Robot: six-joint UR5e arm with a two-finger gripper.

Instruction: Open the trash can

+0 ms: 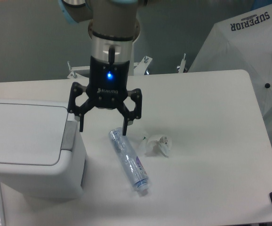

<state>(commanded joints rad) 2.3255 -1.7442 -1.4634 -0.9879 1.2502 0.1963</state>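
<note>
The counter [206, 94] is white and carries everything here. At its left end stands the trash can [28, 141], a big pale grey-white bin with its flat lid down; on the lid's right edge sits the darker grey push tab [70, 135]. The lid is not yet open.

Above the counter hangs the arm, and its tool [103, 129] is spread wide, holding nothing. One fingertip [81, 127] hangs just by the tab's upper end, near the bin's right edge; the other hangs over the top of a clear plastic bottle [129, 160] lying on its side. Whether the near fingertip touches the tab I cannot tell from here.

To my eye this is the approach step: lining up on the tab. The next move likely calls for a finger brought squarely over that tab and pressed down, clear of the bottle.

A small crumpled wrapper [158, 145] lies just right of the bottle.
</note>
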